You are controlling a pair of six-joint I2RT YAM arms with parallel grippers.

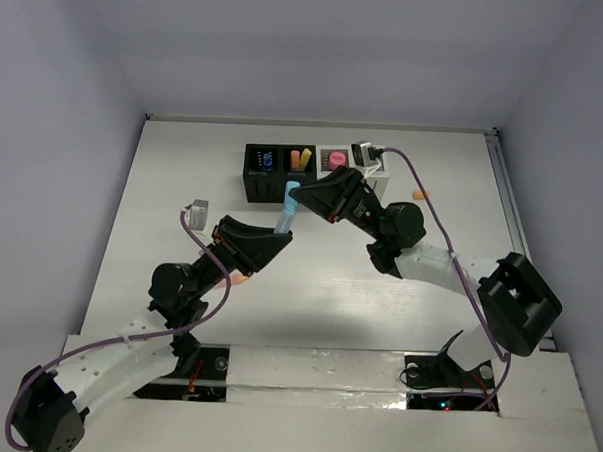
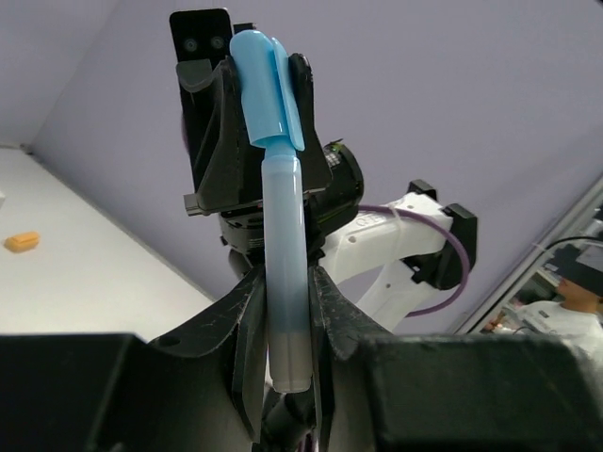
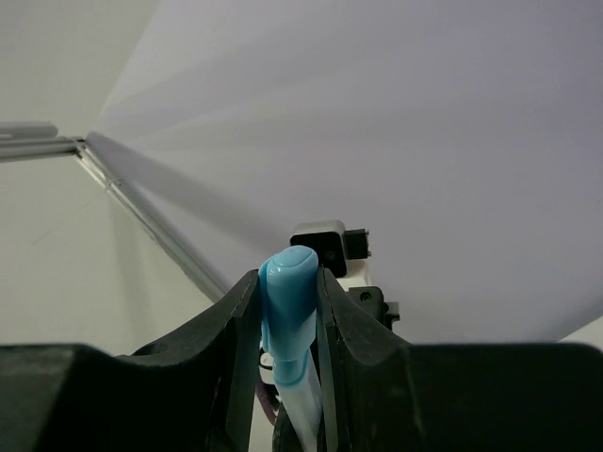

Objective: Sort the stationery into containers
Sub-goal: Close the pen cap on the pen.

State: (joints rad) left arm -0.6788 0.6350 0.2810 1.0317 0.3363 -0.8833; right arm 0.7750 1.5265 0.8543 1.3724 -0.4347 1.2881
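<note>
A pale blue pen [image 2: 283, 235] is held in mid-air between your two arms, gripped at both ends. The right claw [image 3: 286, 287] is clamped on the capped end. The left claw [image 2: 283, 311] is clamped on the bare lower end of the barrel, with a finger pressed to each side. From above, the pen stands tilted, cap end up, just in front of the black end of the row of containers [image 1: 314, 175] and clear of the surface [image 1: 162, 200]. In that row, the far-left black cube holds blue pieces, the black cube next to it holds orange and yellow sticks, and the first white cube holds a pink piece. The last white cube is mostly hidden behind your right arm's wrist camera, so you cannot tell what is in it. An orange bit [image 1: 417, 195] lies on the surface to the right of the row, apart from it. A second orange scrap [image 1: 241, 279] shows beside your left arm, partly covered by it.
</note>
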